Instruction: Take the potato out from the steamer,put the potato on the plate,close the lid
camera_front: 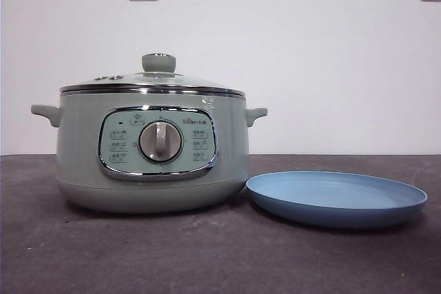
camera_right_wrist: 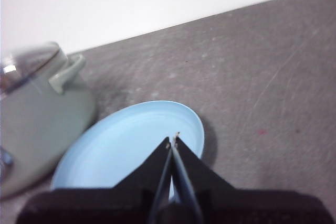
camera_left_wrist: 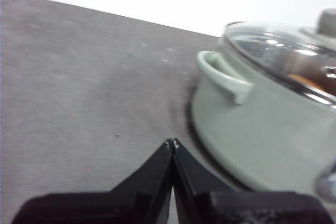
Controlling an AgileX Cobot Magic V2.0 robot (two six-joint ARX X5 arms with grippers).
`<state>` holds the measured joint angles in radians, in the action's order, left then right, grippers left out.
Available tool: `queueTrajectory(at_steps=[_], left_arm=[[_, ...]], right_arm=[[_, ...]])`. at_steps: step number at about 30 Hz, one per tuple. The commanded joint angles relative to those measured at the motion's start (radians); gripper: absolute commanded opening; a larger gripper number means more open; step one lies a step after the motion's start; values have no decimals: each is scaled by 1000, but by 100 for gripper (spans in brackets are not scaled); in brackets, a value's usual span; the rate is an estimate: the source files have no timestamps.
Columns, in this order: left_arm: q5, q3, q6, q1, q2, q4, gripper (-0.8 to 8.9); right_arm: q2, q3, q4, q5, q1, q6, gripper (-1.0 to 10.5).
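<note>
A: Where do your 2 grippers stand?

B: My left gripper hangs above the grey table beside the large round sage-green steamer, jaws pressed together, holding nothing. My right gripper is just as closed and empty, hovering over the wide, shallow matte blue plate, which lies bare just beside the steamer.

A: And the potato?

B: Under the round glass lid with its chrome rim and pale green knob, which sits shut on the steamer. My left wrist view shows an orange-brown patch through the glass; I judge that is the potato.

A: What could go wrong?

B: The knob is small and smooth, so an off-centre pinch could let the lid slip and knock the rim. A round potato may also roll out of my jaws, or off that shallow plate.
</note>
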<state>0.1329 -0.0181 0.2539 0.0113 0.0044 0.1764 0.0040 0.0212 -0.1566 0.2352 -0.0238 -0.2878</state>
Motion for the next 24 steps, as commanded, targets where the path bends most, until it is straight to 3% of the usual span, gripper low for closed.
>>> queueTrajectory(at_steps=[1,4,12,16,24], left_arm=[[66,-5,72,3,-2,-3,-9],[105,-45,95,3,-2,12,-9],[183,-254,82,3,80,170,-8],[266,-372,27,3,183,250,-8],[454,-602,-147,3,404,428,-9]], right_arm=[[-3,-3,21,2,1,-147,-12],[-2,37,20,2,1,-203,-12],[105,251,-60,83,1,-177,-13],[230,416,-202,159,1,-86,-13],[529,775,-546,307,0,164,-12]])
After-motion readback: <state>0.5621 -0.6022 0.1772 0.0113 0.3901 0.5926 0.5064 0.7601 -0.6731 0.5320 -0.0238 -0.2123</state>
